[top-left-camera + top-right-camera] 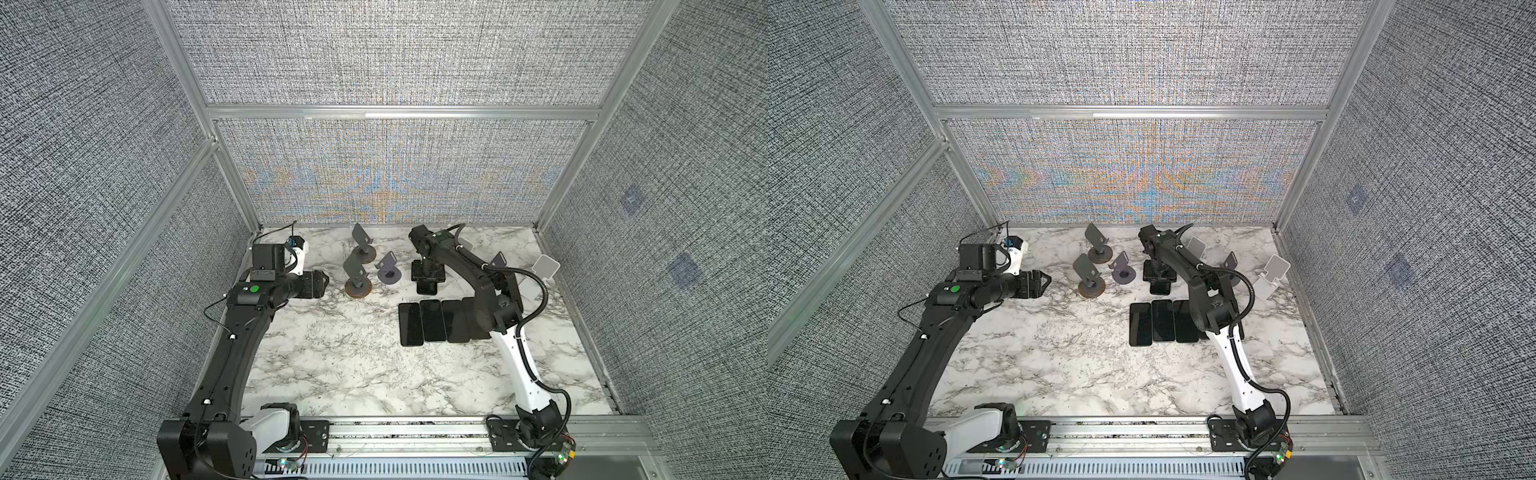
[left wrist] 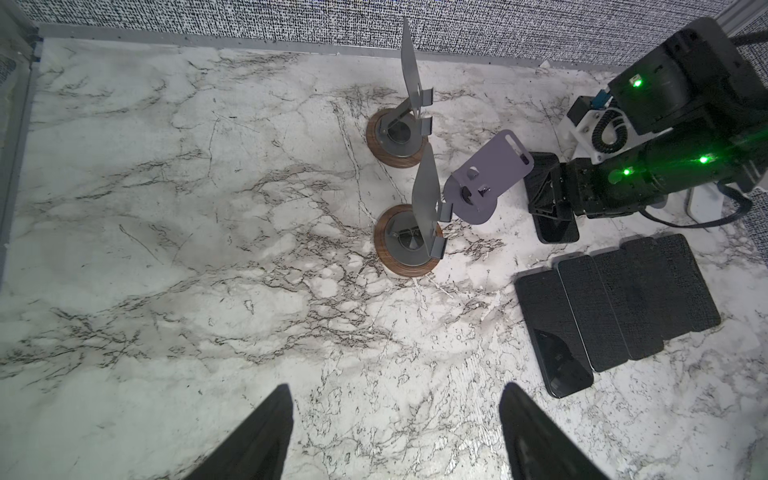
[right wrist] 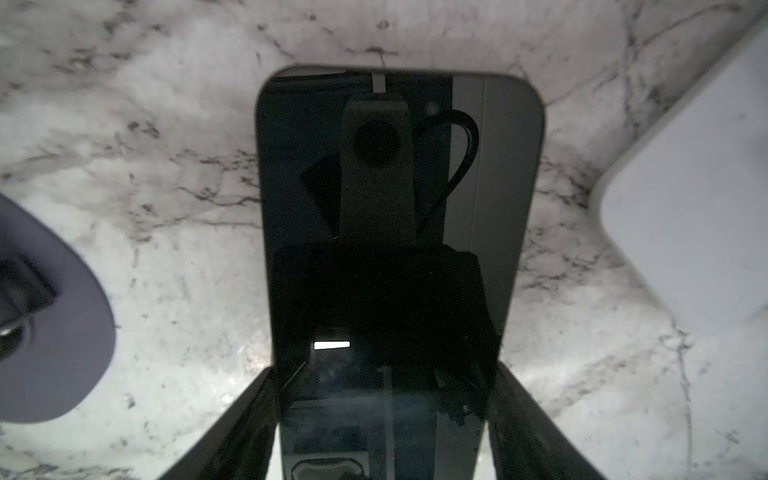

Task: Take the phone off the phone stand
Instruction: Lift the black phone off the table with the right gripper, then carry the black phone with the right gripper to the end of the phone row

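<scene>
— Four phones (image 1: 432, 322) lie side by side on the table (image 1: 332, 374). And the fifth phone (image 3: 386, 187)?
— Just behind that row, beside the purple stand (image 1: 388, 274). The right gripper (image 3: 384, 370) straddles it, fingers (image 3: 232, 440) along both long edges; I cannot tell whether they pinch.
— And the left gripper (image 2: 395, 386)?
— Spread wide, holding nothing.

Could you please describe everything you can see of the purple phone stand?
The purple phone stand is matte lilac, seemingly plastic or coated metal: a rounded base with cut-outs and a tilted back plate with a slot near its top. It is empty and stands upright on the marble table, between a grey stand with a wooden base and a phone lying beside it. Nothing grips it; whether it touches the grey stand is unclear.
</scene>
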### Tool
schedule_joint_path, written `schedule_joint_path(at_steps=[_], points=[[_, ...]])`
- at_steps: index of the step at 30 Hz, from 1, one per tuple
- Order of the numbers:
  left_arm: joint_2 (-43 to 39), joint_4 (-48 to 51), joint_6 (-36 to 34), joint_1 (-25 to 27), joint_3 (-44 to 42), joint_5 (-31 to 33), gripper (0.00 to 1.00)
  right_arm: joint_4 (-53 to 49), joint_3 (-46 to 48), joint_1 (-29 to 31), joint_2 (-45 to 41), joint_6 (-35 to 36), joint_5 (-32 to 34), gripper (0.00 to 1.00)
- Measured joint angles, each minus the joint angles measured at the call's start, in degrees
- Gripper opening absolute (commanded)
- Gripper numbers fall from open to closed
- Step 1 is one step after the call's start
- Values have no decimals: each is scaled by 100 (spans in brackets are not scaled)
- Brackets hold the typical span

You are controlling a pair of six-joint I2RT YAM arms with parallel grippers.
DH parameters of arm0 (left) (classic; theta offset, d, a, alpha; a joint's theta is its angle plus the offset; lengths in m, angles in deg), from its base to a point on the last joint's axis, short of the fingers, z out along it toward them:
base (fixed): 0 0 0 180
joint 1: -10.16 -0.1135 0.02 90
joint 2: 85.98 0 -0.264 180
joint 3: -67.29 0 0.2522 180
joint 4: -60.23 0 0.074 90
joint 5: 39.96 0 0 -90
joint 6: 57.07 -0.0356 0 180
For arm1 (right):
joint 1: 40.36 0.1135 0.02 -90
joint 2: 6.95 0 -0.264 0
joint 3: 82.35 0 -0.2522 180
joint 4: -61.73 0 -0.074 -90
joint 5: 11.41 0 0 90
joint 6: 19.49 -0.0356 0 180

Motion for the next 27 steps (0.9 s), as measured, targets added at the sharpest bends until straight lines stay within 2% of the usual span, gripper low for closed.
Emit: schedule_joint_path(at_steps=[3,16,27], points=[[-2,0,0,2,0,0,79,-153,83,-7,-120,2,81,63],[-63,0,0,2,0,0,79,-181,328,151,-861,0,295,63],[-142,0,2,2,0,-11,79,-192,2199,1150,-2203,-463,208,63]])
